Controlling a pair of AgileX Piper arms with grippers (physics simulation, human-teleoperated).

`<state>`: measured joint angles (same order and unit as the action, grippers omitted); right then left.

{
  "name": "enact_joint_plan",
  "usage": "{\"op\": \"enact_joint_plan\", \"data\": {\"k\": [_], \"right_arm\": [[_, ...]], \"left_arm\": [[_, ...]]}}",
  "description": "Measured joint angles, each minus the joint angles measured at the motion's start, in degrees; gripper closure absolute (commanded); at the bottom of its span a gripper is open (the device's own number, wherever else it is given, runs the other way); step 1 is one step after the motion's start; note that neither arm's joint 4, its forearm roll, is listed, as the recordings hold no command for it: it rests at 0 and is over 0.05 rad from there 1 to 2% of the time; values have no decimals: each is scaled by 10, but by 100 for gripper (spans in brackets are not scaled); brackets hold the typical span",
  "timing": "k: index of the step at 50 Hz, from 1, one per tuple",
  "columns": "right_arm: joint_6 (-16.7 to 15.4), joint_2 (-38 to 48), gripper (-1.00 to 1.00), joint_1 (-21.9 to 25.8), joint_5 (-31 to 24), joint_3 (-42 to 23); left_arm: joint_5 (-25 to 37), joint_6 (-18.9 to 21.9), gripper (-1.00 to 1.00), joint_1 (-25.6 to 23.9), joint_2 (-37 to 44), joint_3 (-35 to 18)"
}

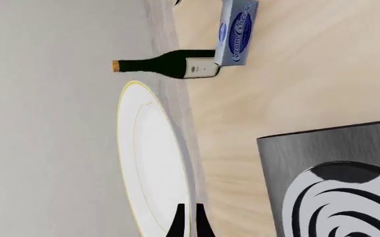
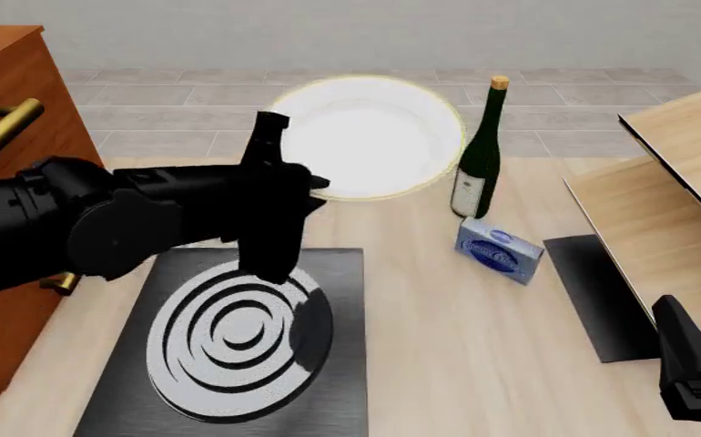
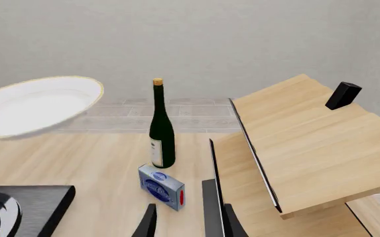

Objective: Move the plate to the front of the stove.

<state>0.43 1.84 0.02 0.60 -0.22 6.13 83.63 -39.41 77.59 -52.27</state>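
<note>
The white plate (image 2: 369, 137) with its thin gold rim hangs tilted in the air above the far side of the table, beyond the stove (image 2: 235, 346). My left gripper (image 2: 314, 187) is shut on the plate's near rim. In the left wrist view one dark finger lies on each side of the plate (image 1: 150, 158) at the gripper (image 1: 189, 210), with the ringed stove (image 1: 335, 182) below. From the right wrist view the plate (image 3: 32, 106) floats clear of the table. My right gripper (image 3: 190, 224) stands open and empty low at the front right (image 2: 691, 382).
A dark wine bottle (image 2: 478, 155) stands just right of the plate, with a blue box (image 2: 499, 250) in front of it. A plain black slab (image 2: 600, 291) lies at the right beside tilted wooden boards (image 2: 678, 182). A wooden cabinet (image 2: 11, 137) fills the left.
</note>
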Motion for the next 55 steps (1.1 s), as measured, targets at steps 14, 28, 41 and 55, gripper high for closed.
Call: {"op": "enact_joint_plan", "data": {"k": [14,28,41,55], "right_arm": [[0,0,-100,0,0,0],[0,5,-100,1,2,0],[1,8,-100,2,4,0],[2,12,-100,3,7,0]], "left_arm": [[71,-10,100,44,4,-68],[111,-21,100,90,35,-119],[134,-37,100,118,80,-165],[136,-42,100,142,123,-191]]}}
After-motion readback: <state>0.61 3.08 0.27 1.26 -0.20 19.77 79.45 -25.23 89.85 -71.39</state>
